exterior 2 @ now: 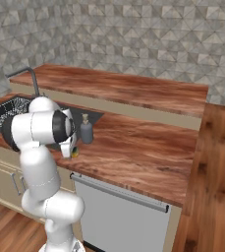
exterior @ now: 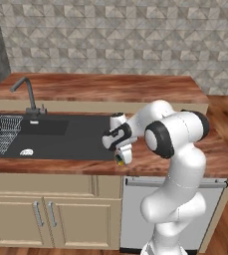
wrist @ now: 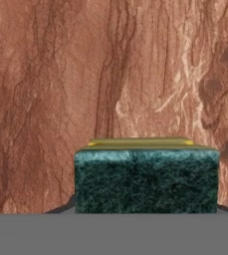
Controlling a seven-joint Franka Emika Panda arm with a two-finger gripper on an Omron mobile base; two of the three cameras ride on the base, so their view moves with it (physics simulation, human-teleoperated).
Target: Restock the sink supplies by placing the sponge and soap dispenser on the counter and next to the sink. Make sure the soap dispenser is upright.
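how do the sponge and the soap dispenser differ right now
The sponge is a flat block, dark green over yellow; the soap dispenser is a grey-blue bottle with a tan pump. The sponge is low and squat; the soap dispenser stands tall and upright. The sponge sits at the gripper; the soap dispenser stands free. Both are over the counter beside the sink.

Counter (wrist: 46, 99): reddish-brown wood, strong wavy grain, smooth with a soft sheen under my hand. Sponge (wrist: 146, 182): dark green top, coarse and fibrous, matt; a thin yellow layer behind it, smoother. Sink (exterior: 80, 139): black basin, flat matt finish. Faucet (exterior: 27, 92): dark metal, dull. Wire rack (exterior: 3, 132): thin grey metal wire. Soap dispenser (exterior 2: 86, 132): grey-blue body, smooth and plastic-looking, tan pump top. My arm (exterior: 180, 149): glossy white shell, dark joints. Wall (exterior: 125, 35): grey patterned tile, matt.
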